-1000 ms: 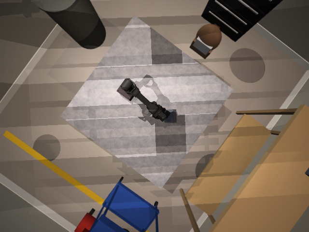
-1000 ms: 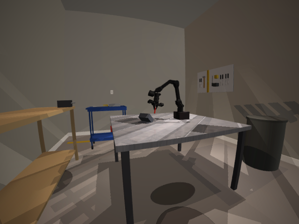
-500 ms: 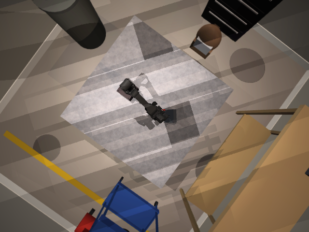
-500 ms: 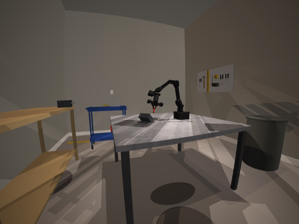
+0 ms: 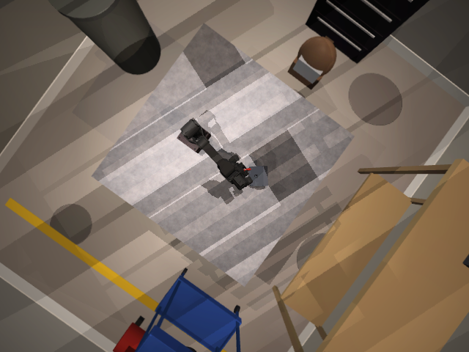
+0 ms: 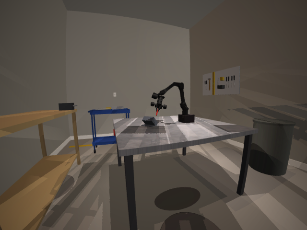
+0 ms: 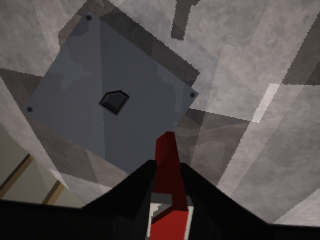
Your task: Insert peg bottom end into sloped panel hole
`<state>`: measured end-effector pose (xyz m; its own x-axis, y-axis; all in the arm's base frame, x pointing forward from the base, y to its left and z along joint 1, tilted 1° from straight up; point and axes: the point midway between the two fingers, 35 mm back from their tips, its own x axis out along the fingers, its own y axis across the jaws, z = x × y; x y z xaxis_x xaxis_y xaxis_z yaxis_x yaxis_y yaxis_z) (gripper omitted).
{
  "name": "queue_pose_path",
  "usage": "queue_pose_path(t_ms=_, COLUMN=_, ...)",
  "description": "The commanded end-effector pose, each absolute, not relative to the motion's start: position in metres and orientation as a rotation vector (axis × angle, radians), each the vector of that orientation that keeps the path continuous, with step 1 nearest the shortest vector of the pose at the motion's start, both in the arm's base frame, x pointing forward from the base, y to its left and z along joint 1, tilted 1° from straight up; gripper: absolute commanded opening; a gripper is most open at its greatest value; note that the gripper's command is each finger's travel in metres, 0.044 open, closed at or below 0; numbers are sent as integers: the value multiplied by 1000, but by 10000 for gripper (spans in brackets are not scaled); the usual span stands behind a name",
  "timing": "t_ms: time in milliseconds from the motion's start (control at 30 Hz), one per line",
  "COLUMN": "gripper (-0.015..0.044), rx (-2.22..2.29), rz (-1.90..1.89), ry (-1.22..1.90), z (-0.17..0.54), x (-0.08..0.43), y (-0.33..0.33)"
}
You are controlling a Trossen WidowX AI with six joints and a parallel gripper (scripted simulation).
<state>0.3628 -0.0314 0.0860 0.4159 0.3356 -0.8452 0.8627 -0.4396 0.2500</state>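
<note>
The red flat-sided peg is held by my gripper, which is shut on it. The peg's free end points down and slightly tilted, in the air above the table. The grey sloped panel sits beside and below the peg. Its dark hole looks five-sided and lies up and left of the peg's tip in the wrist view. The peg is outside the hole. In the wrist view the peg's tip overlaps the panel's lower right edge.
The grey table carries the arm's base behind the gripper. Small dark screw-like dots mark the panel's corners. A wooden shelf, a blue cart and a bin stand off the table.
</note>
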Motion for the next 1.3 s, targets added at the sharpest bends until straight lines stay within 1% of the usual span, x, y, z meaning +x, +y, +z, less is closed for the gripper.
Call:
queue_pose_path(t_ms=0, gripper=0, rx=2036, rz=-977, ry=990, z=88, x=363, y=-36)
queue_pose_path(t_ms=867, gripper=0, rx=2350, rz=-1073, ry=845, z=96, x=365, y=-61)
queue_pose_path(t_ms=1267, gripper=0, rx=2413, rz=-1089, ry=813, z=83, x=378, y=-60)
